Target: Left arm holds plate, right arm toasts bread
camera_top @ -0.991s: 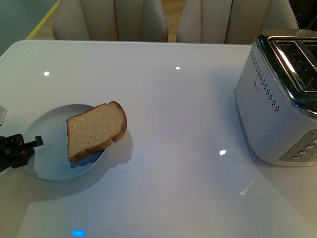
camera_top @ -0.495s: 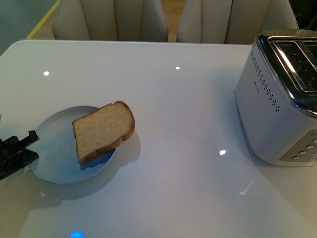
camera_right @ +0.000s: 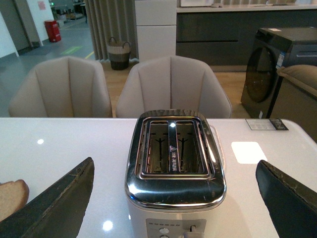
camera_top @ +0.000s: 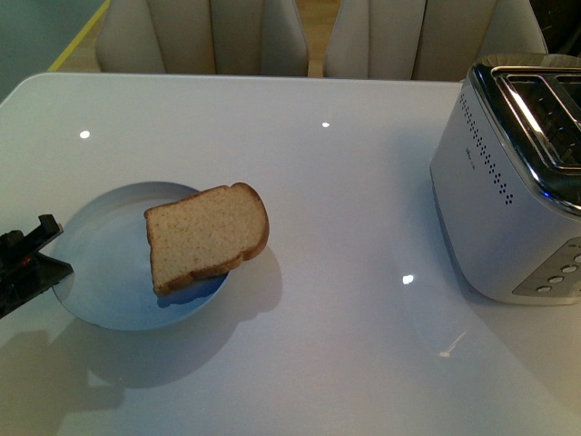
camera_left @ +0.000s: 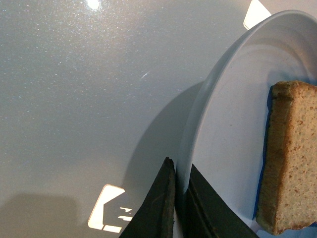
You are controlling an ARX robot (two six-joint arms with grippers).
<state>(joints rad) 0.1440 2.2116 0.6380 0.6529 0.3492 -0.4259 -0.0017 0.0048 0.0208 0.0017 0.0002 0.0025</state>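
Look at the left gripper (camera_top: 54, 247) near the left edge of the table (camera_top: 318, 182). Two black fingers (camera_left: 161, 198) pressed thin onto the rim of the blue plate (camera_top: 100, 263), one on each side. Find the bread (camera_top: 207, 236) lying on the plate, propped up a bit and poking out over the right rim, toward the toaster (camera_top: 508, 182).

Looks like the plate-holding step, with the grab for the bread not yet begun. Hold the plate tight and flat, so no slip and no tip. Only a small bite on a smooth rim, so go slow.

Now look at the right gripper (camera_right: 174, 163): fingers spread wide, holding nothing, facing the toaster with both slots empty. Bring it over to the part of the bread that sticks off the plate. Pinch the crust softly, not hard enough to squash. Then lift straight up.
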